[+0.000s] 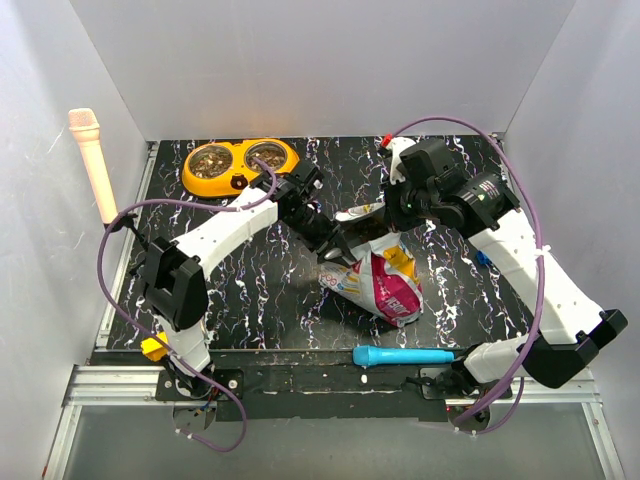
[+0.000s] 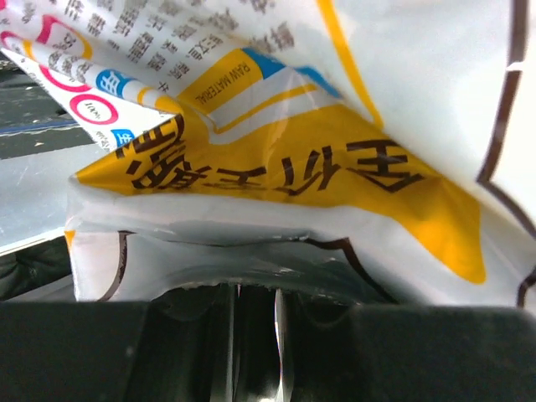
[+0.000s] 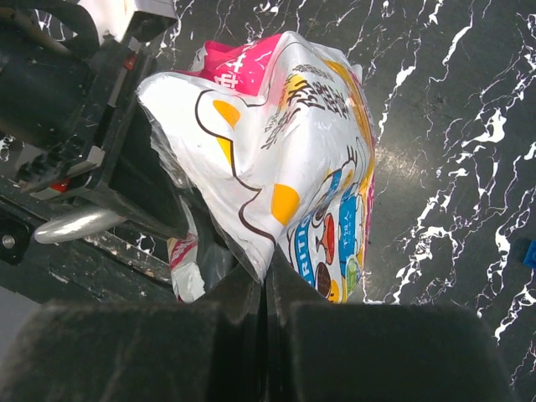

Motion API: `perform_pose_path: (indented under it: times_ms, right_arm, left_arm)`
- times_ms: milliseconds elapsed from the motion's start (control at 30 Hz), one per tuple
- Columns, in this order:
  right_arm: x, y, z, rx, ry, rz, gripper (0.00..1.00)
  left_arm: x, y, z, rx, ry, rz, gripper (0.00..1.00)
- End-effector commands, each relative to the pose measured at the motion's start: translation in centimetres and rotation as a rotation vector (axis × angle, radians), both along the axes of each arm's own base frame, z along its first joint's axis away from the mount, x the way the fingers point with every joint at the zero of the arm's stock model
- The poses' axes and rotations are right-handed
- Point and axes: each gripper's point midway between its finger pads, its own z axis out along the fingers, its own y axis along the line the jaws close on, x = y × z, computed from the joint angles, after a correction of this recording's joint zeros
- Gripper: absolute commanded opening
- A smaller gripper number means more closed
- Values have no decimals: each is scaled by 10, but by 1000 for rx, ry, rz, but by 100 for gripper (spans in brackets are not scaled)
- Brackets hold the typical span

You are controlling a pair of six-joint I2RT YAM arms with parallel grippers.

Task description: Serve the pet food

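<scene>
The printed pouch (image 1: 385, 282) is held up between both arms over the middle of the black marbled table (image 1: 260, 290). My left gripper (image 1: 338, 238) holds a silvery metal utensil at the pouch's open mouth, and its wrist view (image 2: 255, 293) shows the yellow and white pouch film (image 2: 276, 167) in front of the jaws. My right gripper (image 1: 388, 226) is shut on the pouch's edge, and its wrist view (image 3: 266, 280) shows the pouch (image 3: 285, 159) pinched there. Brown kibble (image 1: 210, 160) lies in both steel cups of the orange double bowl (image 1: 240, 183) at the back left. Kibble inside the pouch shows through its open top.
A blue-handled tool (image 1: 400, 355) lies at the table's near edge. A peach cylinder (image 1: 95, 165) leans on the left wall. A small blue object (image 1: 482, 258) sits under the right arm. A silvery rounded piece (image 3: 75, 224) shows beside the left arm.
</scene>
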Motion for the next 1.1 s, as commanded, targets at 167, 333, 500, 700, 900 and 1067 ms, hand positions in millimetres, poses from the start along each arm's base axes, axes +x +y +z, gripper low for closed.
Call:
perform_pose_path:
  times_ms: [167, 333, 500, 700, 900, 1067]
  right_arm:
    - [4, 16, 88, 280, -253, 23, 1]
    - [4, 6, 89, 258, -278, -4, 1]
    - [7, -8, 82, 218, -299, -56, 1]
    - [18, -29, 82, 192, -319, -152, 1]
    - [35, -63, 92, 135, -365, -286, 1]
    - [39, -83, 96, 83, -405, -333, 1]
  left_arm:
    - [5, -21, -127, 173, 92, 36, 0]
    - [24, -60, -116, -125, -50, -10, 0]
    - [44, -82, -52, -425, -329, -50, 0]
    - [40, -78, 1, -659, -422, -38, 0]
    - [20, -62, 13, -664, -428, -85, 0]
    - [6, -41, 29, -612, -465, -109, 0]
